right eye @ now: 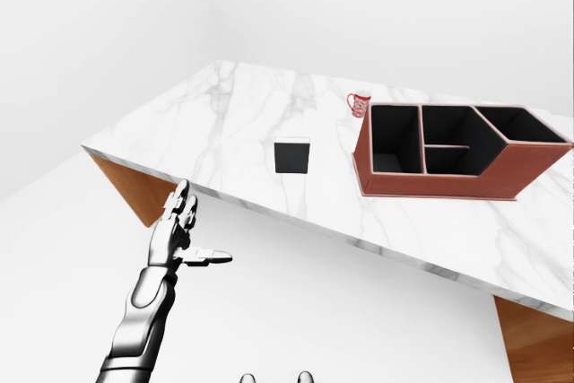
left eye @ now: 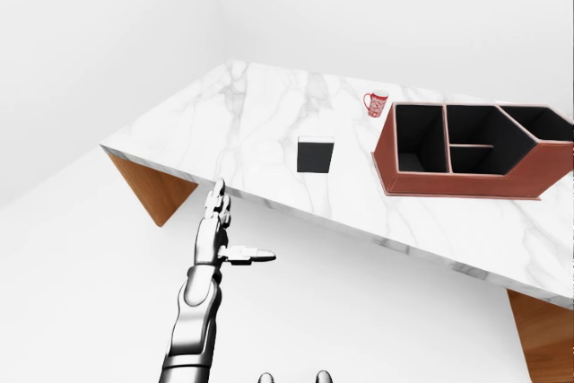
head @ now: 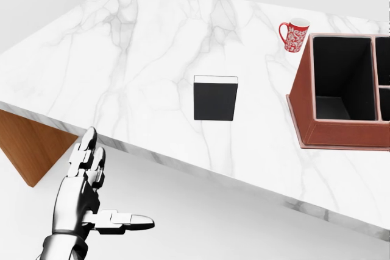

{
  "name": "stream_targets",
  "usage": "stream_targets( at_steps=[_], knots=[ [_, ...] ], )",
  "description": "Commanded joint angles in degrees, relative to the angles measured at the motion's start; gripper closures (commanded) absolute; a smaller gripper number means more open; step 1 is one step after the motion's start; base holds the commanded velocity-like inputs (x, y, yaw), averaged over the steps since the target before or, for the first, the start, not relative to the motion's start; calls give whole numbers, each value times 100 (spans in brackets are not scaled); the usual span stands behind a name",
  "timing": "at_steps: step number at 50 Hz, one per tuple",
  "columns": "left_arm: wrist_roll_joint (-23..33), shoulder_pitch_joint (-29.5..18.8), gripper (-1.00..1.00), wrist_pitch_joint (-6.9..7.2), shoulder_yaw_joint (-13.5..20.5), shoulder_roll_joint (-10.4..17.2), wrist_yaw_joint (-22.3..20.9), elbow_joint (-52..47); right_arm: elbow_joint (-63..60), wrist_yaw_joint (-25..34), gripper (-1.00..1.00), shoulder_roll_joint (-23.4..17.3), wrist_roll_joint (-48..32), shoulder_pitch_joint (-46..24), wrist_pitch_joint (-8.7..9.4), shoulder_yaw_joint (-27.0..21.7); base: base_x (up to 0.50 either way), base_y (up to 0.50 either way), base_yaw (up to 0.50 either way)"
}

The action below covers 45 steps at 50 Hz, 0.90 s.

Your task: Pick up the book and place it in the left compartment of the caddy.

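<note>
A black book (head: 214,98) with a white page edge stands upright on the marble table (head: 122,59), near the middle of the head view. To its right stands the reddish-brown caddy (left eye: 466,181); its left compartment (left eye: 421,139) is a tall dark bay, open on top. My left hand (head: 91,193) hangs open below the table's near edge at the lower left, fingers spread, thumb pointing right, holding nothing. It is well short of the book. My right hand does not show in any view.
A red patterned mug (head: 293,35) stands on the table just above the caddy's left corner. The table has wooden sides (left eye: 152,190) beneath its marble top. White floor lies between me and the table's edge.
</note>
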Motion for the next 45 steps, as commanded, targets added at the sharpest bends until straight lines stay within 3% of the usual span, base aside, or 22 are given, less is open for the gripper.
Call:
stream_targets(
  at_steps=[1, 45],
  knots=[
    [-40, 39, -100, 0, -4, -10, -50, -87, -10, 1, -100, 2, -2, 3, 0, -9, 8, -19, 0],
    [-150, 87, -100, 0, -29, -24, -149, -279, 50, 10, -100, -1, -67, -24, 0, 53, 8, -18, 0]
  ],
)
